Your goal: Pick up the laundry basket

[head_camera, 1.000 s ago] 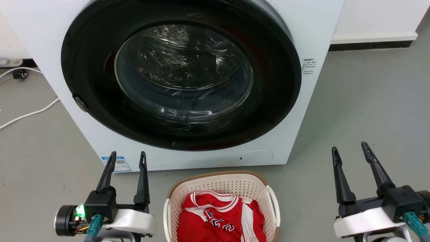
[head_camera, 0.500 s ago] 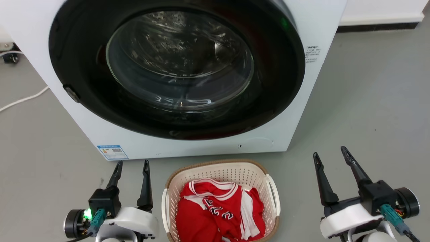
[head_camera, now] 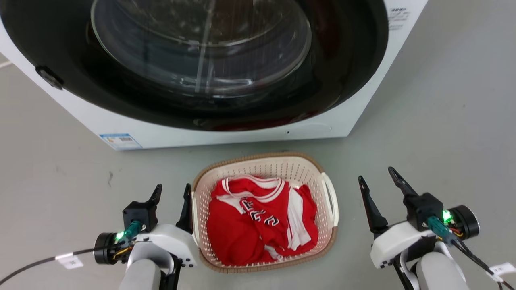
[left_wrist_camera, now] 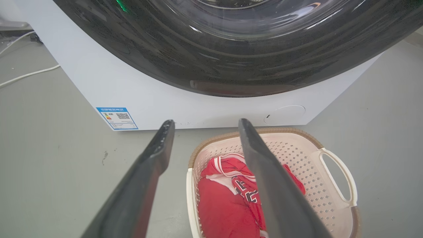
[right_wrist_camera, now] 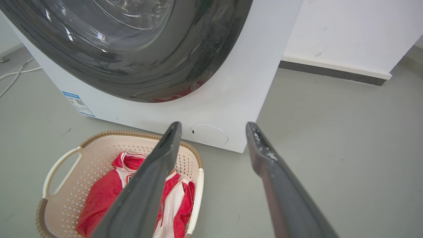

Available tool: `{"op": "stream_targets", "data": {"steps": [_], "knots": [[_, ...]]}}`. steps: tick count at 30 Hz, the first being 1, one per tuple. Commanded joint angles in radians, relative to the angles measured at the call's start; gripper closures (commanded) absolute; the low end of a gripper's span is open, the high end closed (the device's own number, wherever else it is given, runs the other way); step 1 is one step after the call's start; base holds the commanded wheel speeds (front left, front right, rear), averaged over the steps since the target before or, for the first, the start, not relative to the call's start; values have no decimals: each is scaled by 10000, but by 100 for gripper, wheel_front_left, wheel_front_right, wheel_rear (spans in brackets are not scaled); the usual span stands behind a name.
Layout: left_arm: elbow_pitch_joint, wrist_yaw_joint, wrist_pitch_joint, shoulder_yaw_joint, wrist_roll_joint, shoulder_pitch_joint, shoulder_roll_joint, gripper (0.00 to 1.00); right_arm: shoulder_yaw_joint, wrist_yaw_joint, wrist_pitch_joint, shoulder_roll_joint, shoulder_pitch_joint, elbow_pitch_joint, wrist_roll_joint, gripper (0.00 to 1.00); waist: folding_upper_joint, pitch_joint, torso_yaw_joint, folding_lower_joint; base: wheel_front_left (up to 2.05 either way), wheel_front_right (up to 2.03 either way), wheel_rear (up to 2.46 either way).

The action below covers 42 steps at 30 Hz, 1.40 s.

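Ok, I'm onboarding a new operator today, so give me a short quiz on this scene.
1. True or false: the left gripper is shut on the laundry basket.
2. What lies in the basket? A) a red and white garment B) a blue towel C) nothing
3. Fill in: the basket stands on the floor in front of the ___.
Key: 1 false, it is open beside the basket; 2 A; 3 washing machine.
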Motion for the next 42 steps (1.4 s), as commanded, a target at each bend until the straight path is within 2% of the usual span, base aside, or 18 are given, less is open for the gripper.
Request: {"op": "stream_targets", "data": {"steps": [1,21,42], "knots": [[111,-26,-25,-27,-23,-217,20,0,28,-5,-18,-20,-208,152,-79,0,0,417,60,-1,0,0,0],[3715,-88,-25,288,4,-2563,105,0,424,-7,-20,-115,-2533,3250,-585,0,0,2738,231,-1,0,0,0],[5327,-279,-25,185,38,-4214,79,0,716,-7,-21,-130,-4752,6103,-678,0,0,4547,270,-1,0,0,0]]}}
